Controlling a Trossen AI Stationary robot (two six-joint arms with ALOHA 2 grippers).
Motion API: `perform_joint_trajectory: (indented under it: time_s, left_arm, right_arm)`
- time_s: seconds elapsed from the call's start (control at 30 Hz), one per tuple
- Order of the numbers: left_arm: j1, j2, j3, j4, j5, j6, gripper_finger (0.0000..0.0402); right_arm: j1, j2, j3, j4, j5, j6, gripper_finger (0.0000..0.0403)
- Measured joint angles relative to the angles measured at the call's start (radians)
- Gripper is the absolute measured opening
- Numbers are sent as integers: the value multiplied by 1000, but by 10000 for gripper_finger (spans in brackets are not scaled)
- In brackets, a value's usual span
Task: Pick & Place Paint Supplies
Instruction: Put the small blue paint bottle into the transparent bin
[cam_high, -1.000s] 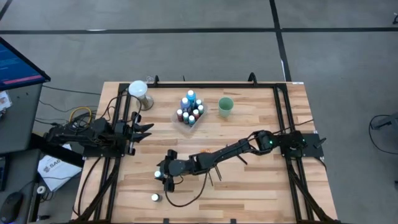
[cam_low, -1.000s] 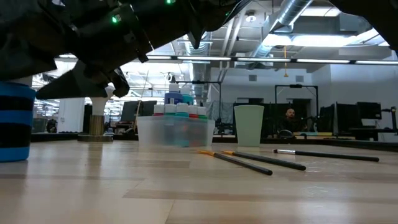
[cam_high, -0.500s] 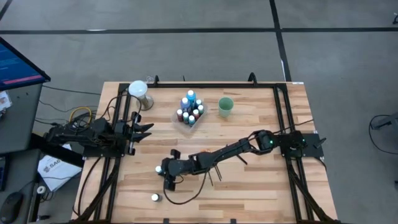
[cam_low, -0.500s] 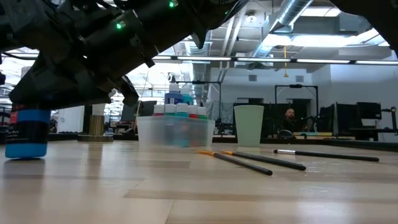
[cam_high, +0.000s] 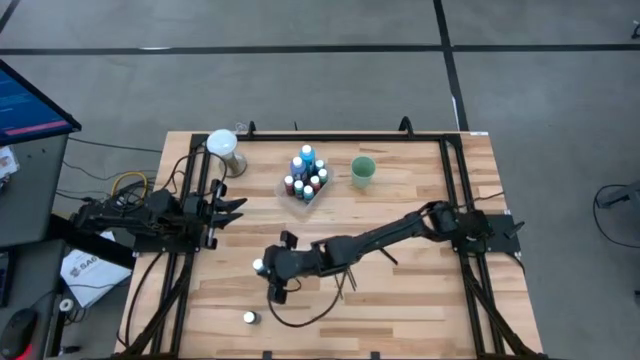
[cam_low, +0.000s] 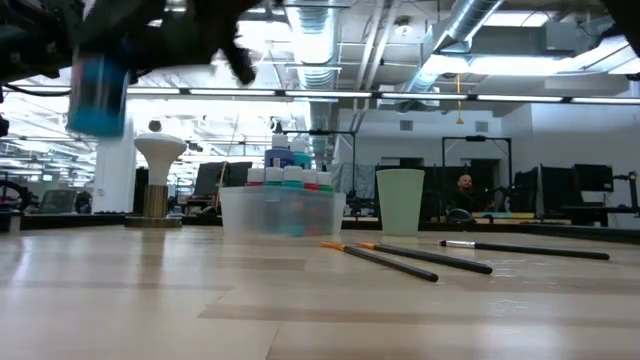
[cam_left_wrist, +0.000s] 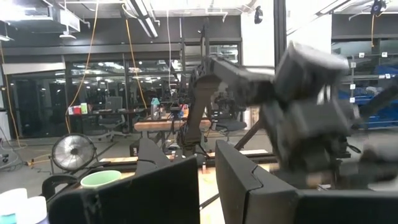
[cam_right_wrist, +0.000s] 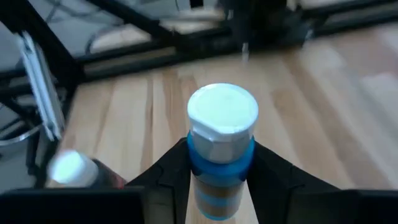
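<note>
**Blue bottle gripped and off the table**

Your right gripper (cam_right_wrist: 219, 180) clamps the white-capped blue paint bottle (cam_right_wrist: 221, 146) by its body, upright and clear of the wooden table (cam_high: 420, 310), likely so it can travel to the clear plastic tray (cam_low: 282, 212) of small bottles. Your left gripper (cam_high: 232, 209) waits closed at the table's left edge.

R claw (cam_right_wrist: 221, 163) clamped mid-table w/ arm outstretched; L claw (cam_high: 232, 209) closed, parked table-edge.
</note>
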Motion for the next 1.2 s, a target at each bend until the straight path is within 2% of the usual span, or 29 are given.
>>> perform_joint_trajectory:
  time_s: [0.37, 0.63, 1.2]
  left_arm:
    - [0, 1, 0, 6, 0, 0, 1]
    - [0, 2, 0, 13, 0, 0, 1]
    - [0, 3, 0, 24, 0, 0, 1]
  right_arm:
    - [63, -196, 2, -83, 245, -1, 118]
    - [99, -239, 2, -43, 408, 39, 118]
    - [88, -239, 2, 3, 436, 7, 118]
